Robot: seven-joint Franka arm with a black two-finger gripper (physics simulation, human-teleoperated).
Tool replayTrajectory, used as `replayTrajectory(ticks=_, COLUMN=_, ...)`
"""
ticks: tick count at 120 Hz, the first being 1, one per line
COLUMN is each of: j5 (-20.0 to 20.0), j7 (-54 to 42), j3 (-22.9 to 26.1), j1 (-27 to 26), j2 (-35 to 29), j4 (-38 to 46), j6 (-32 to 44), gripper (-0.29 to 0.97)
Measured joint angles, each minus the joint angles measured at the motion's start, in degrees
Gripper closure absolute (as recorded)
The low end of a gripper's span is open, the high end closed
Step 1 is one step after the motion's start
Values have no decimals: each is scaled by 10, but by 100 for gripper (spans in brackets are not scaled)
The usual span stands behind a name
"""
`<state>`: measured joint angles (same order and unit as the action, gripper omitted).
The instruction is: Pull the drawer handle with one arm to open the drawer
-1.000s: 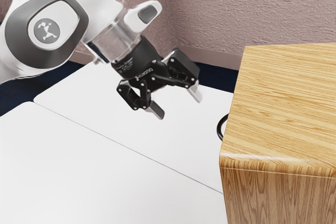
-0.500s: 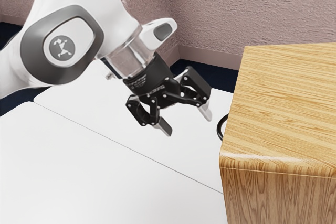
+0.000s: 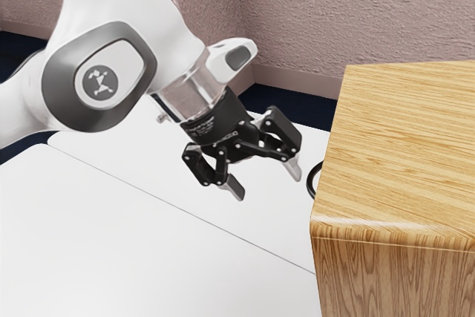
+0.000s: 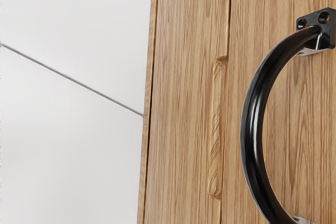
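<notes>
A wooden cabinet (image 3: 401, 183) stands at the exterior view's right, and a black curved drawer handle (image 3: 312, 178) sticks out of its hidden front face. My black gripper (image 3: 266, 178) hovers open just left of that handle, fingers spread, nothing between them. In the wrist view the handle (image 4: 254, 129) arcs across the wooden drawer front (image 4: 184, 103), bolted by a black bracket (image 4: 317, 24). The drawer front sits flush with the cabinet face.
The white table (image 3: 126, 235) spreads under and left of my hand, with a seam running across it. A textured pink wall (image 3: 356, 12) and pinkish baseboard lie behind. The cabinet blocks the right side.
My arm has moved to the exterior view's right and lower, bringing the open gripper closer to the drawer handle. The cabinet has not moved.
</notes>
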<state>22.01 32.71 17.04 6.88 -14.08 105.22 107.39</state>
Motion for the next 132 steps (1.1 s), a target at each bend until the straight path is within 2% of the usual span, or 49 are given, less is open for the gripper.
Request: replayTrajectory(ticks=132, j5=-36, j7=13, j3=0, j1=-9, j2=31, j4=25, j6=56, gripper=0)
